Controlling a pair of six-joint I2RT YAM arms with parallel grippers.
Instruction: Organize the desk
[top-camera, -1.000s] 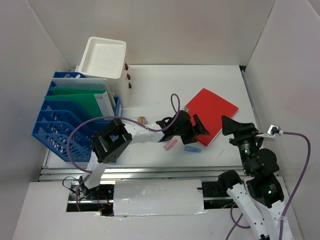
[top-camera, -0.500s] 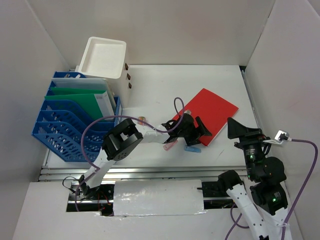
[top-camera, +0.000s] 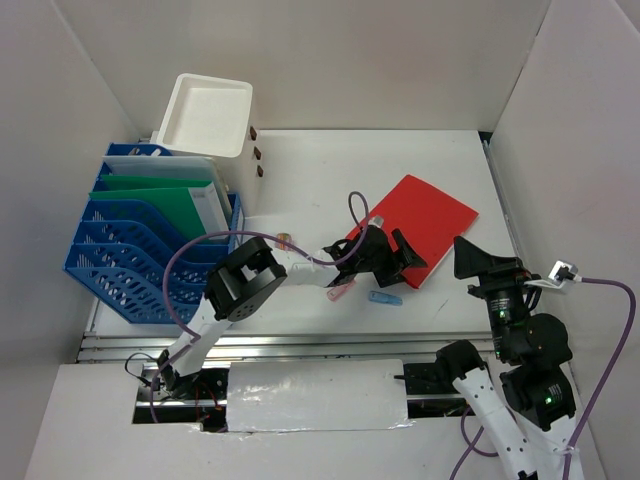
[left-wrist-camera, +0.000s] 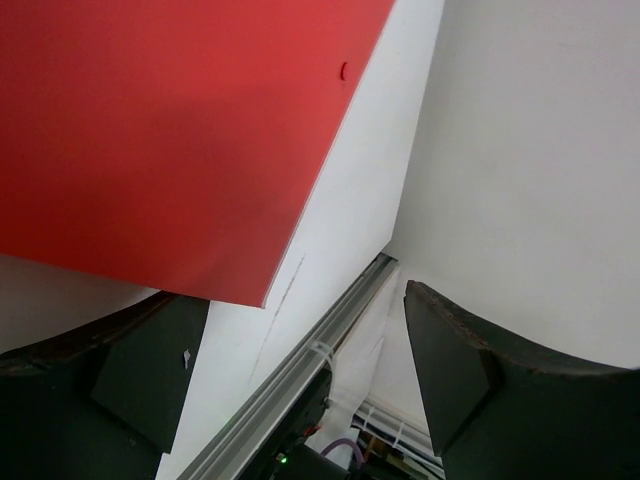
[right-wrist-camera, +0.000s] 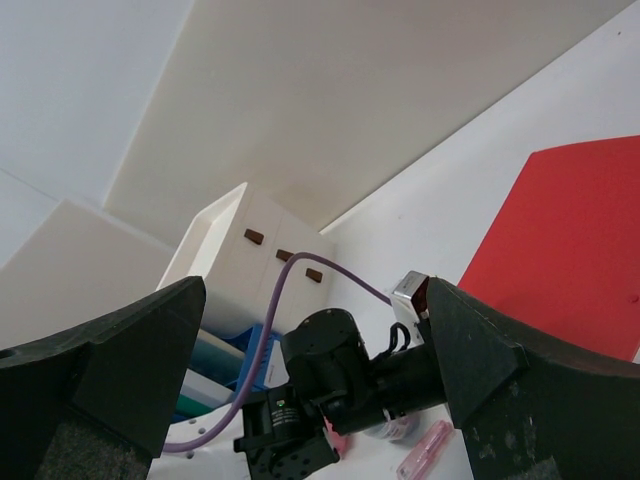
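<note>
The desk (top-camera: 330, 180) is a white tabletop with a metal rail (top-camera: 300, 345) along its front. On its right half a red notebook (top-camera: 420, 222) lies flat. My left gripper (top-camera: 405, 258) is open at the notebook's near-left edge. In the left wrist view the notebook's corner (left-wrist-camera: 180, 150) reaches between the spread fingers (left-wrist-camera: 480, 390), which grip nothing. A pink item (top-camera: 341, 291) and a small blue item (top-camera: 384, 297) lie just left of that gripper. My right gripper (top-camera: 472, 258) is open and empty, raised to the right of the notebook; its wrist view shows the left arm (right-wrist-camera: 340, 390).
A blue file rack (top-camera: 140, 240) holding green and white folders stands at the left. A white open-top box (top-camera: 205, 115) with brown knobs sits behind it. A small round object (top-camera: 285, 240) lies near the rack. White walls enclose the desk.
My left arm has swung its elbow to the right and its gripper has edged onto the notebook's near-left edge. The right arm has barely moved.
</note>
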